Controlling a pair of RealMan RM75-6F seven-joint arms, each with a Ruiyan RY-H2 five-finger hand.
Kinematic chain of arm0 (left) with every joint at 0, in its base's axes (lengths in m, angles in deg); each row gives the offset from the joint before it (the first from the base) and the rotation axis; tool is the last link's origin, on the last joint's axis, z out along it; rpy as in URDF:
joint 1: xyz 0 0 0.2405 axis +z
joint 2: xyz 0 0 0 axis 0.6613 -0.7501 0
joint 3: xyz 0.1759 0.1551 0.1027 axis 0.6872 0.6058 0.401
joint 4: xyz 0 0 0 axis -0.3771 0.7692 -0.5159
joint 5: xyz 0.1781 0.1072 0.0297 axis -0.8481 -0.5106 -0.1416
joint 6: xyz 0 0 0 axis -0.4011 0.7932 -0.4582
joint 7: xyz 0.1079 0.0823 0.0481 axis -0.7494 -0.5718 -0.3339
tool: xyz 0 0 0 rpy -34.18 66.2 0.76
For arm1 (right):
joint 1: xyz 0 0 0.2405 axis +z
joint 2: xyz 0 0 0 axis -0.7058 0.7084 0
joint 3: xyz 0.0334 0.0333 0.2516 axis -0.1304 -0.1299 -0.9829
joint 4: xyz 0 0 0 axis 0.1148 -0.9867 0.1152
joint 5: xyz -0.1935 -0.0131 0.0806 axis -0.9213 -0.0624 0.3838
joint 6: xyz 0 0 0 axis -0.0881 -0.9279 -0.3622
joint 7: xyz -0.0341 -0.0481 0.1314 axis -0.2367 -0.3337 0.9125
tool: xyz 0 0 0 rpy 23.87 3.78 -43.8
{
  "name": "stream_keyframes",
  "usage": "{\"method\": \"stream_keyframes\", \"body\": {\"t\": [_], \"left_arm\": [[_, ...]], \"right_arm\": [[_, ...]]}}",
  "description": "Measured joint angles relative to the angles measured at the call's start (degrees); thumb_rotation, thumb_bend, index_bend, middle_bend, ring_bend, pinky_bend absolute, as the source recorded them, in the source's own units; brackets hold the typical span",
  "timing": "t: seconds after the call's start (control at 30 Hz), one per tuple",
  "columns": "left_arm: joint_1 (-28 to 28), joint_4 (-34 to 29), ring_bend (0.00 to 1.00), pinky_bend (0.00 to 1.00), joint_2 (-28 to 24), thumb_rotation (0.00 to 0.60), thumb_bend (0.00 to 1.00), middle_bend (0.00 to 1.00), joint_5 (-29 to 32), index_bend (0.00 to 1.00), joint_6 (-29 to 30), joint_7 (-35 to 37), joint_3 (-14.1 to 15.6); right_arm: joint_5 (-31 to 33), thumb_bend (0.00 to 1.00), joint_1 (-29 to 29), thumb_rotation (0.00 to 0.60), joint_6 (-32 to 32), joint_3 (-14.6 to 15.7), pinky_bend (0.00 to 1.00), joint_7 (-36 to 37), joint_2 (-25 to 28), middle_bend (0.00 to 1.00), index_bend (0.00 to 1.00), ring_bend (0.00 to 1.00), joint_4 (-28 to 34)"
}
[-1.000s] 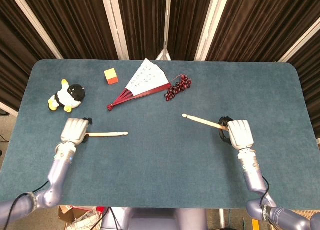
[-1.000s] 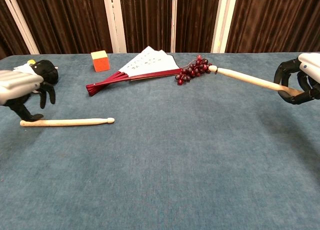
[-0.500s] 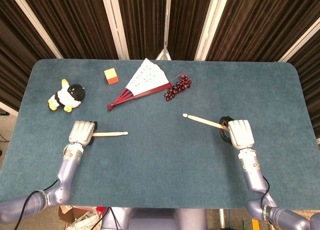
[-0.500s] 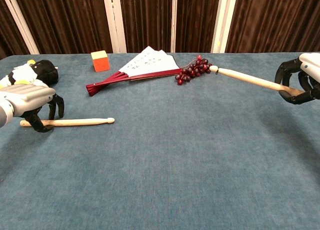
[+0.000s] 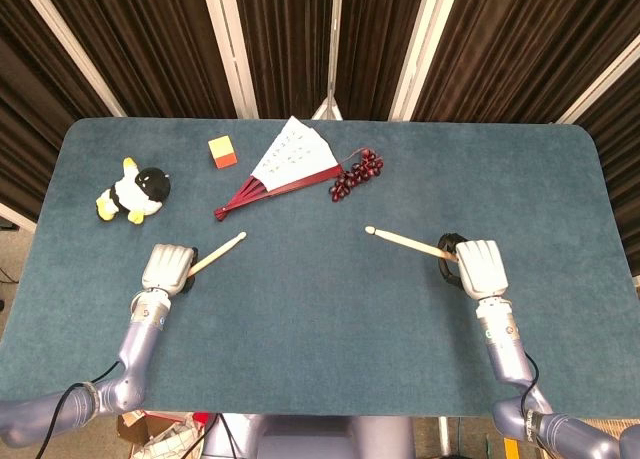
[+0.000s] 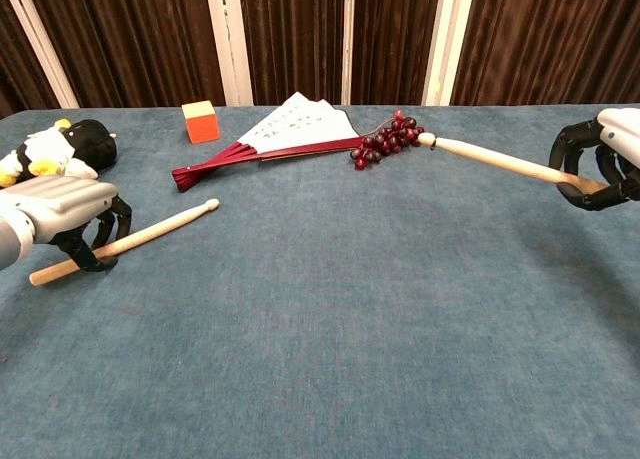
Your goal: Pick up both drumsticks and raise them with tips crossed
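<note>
- Right hand (image 6: pixel 600 164) has its fingers curled around the butt of the right drumstick (image 6: pixel 490 156); stick is clear of the table (image 5: pixel 320 329), tip angled inward toward the grapes (image 5: pixel 356 173).
- Left hand (image 6: pixel 62 219) has its fingers wrapped around the left drumstick (image 6: pixel 140 235) near the butt. Tip points up and inward; from the chest view I can't tell if the butt end is off the cloth.
- Progress, as I judge it: both sticks grasped, right one raised. Left to do: lift the left stick properly, bring both hands toward centre, cross the tips. Tips are well apart now.
- Change from half a second ago: left stick lay flat and level on the table with my fingers just over it; now it is swung to a diagonal, tip nearer the fan (image 5: pixel 285 159). Right hand and stick unchanged.
- Penguin toy (image 5: pixel 135 191) and cube (image 5: pixel 222 152) untouched.
</note>
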Motion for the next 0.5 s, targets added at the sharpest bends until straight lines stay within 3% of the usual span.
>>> {"method": "stream_keyframes", "body": {"t": [0.23, 0.5], "left_arm": [[-0.4, -2.3, 0.81, 0.94, -0.7, 0.6, 0.61, 0.73, -5.3, 0.61, 2.8, 3.8, -1.3], [-2.3, -12.1, 0.81, 0.94, -4.0, 0.6, 0.61, 0.73, -11.9, 0.61, 5.7, 5.6, -3.8]], "right_arm": [[-0.1, 0.52, 0.1, 0.6, -0.6, -0.4, 0.79, -0.1, 0.2, 0.68, 0.87, 0.76, 1.6], [-0.6, 0.52, 1.4, 0.6, -1.6, -2.3, 0.79, -1.9, 0.9, 0.68, 0.87, 0.76, 6.6]]}}
